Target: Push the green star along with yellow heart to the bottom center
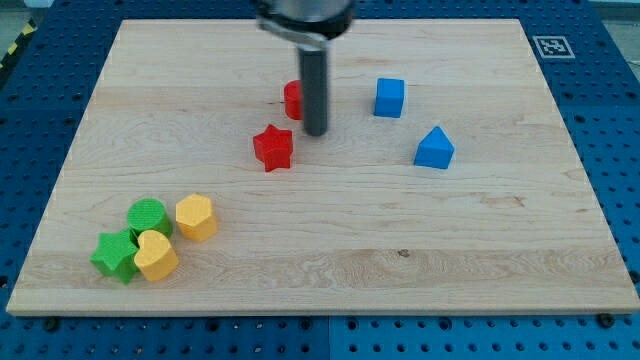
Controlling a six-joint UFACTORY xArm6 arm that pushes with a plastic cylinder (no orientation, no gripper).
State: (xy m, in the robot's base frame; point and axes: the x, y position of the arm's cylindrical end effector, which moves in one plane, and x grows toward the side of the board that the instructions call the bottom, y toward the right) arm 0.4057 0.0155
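Observation:
The green star [114,256] lies near the board's bottom left corner. The yellow heart [156,256] touches its right side. A green round block [148,216] sits just above them, with a yellow hexagon block [196,217] to its right. My tip [315,131] is far from them, in the upper middle of the board. It stands just right of a red block [293,99] that the rod partly hides, and up and right of a red star [272,148].
A blue cube [390,97] and a blue house-shaped block [434,148] lie at the view's upper right. The wooden board [400,260] rests on a blue perforated table; a marker tag [552,46] sits at its top right corner.

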